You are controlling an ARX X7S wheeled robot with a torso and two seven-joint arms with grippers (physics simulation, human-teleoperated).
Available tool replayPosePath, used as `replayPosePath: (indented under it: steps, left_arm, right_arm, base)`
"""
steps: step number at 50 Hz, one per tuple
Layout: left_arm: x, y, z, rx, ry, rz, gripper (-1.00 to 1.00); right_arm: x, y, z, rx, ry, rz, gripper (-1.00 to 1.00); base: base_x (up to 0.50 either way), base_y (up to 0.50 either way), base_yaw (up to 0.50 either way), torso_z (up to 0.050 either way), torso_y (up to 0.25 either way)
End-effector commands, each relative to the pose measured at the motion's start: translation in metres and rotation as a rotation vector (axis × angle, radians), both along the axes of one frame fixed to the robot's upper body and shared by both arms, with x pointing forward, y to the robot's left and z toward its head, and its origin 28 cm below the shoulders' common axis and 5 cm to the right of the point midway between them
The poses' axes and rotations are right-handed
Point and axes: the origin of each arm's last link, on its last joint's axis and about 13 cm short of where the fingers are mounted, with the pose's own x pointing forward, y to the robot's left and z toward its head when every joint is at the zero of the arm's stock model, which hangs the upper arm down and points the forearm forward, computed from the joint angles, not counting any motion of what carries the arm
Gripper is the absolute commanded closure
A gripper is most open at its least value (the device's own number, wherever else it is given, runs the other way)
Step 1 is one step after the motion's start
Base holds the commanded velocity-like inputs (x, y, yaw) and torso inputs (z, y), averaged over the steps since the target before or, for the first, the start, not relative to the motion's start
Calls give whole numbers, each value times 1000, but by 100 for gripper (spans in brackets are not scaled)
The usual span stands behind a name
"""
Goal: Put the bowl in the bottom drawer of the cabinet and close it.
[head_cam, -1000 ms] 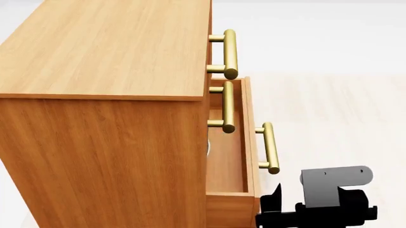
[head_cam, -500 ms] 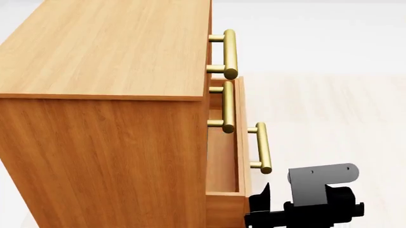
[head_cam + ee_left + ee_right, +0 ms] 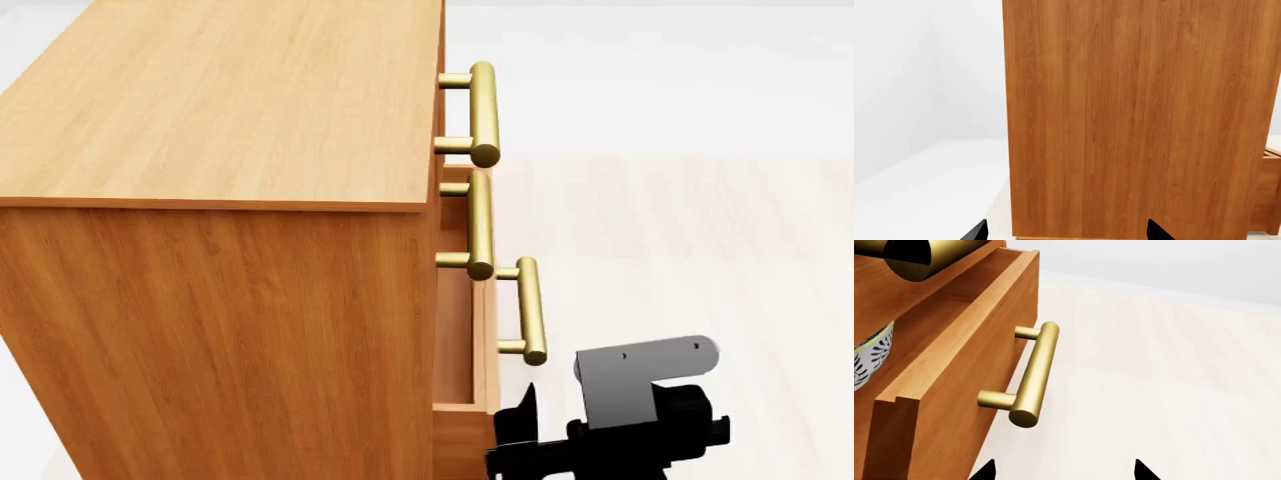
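The orange-brown cabinet [image 3: 227,300] fills the left of the head view, with three brass handles down its front. The bottom drawer [image 3: 954,375] stands out only a narrow way, and its bar handle [image 3: 529,310] juts toward the floor side. A sliver of the speckled white bowl [image 3: 871,357] shows inside the drawer in the right wrist view; the head view hides it. My right gripper [image 3: 1064,473] is open and holds nothing. It sits low, just off the drawer front below the handle [image 3: 1029,376]. My left gripper [image 3: 1067,233] is open and faces the cabinet's side panel [image 3: 1134,120].
Pale wood floor [image 3: 694,230] spreads to the right of the cabinet, and white floor [image 3: 921,190] lies beside its side panel. The middle drawer's handle [image 3: 478,225] overhangs the bottom drawer. My right wrist's grey bracket [image 3: 641,375] is near the bottom drawer's front.
The bottom drawer has slid inward, from well out to a narrow gap. My right gripper has moved left along with the drawer front.
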Motion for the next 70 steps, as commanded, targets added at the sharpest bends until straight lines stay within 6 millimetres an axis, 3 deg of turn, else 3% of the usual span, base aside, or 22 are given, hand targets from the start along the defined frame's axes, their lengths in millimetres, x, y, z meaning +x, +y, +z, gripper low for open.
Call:
replayPosePath:
  steps: [1, 56, 70]
  left_arm:
    - [1, 0, -2, 0, 0, 1, -100]
    - [2, 1, -4, 1, 1, 4, -100]
    - [2, 1, -4, 2, 1, 5, -100]
  right_arm:
    - [2, 9, -2, 19, 13, 53, -100]
    - [12, 31, -3, 77, 1, 204, -100]
    - [6, 20, 6, 173, 74, 385, -100]
  base:
    - [0, 0, 0, 0, 0]
    - [0, 0, 0, 0, 0]
    - [0, 0, 0, 0, 0]
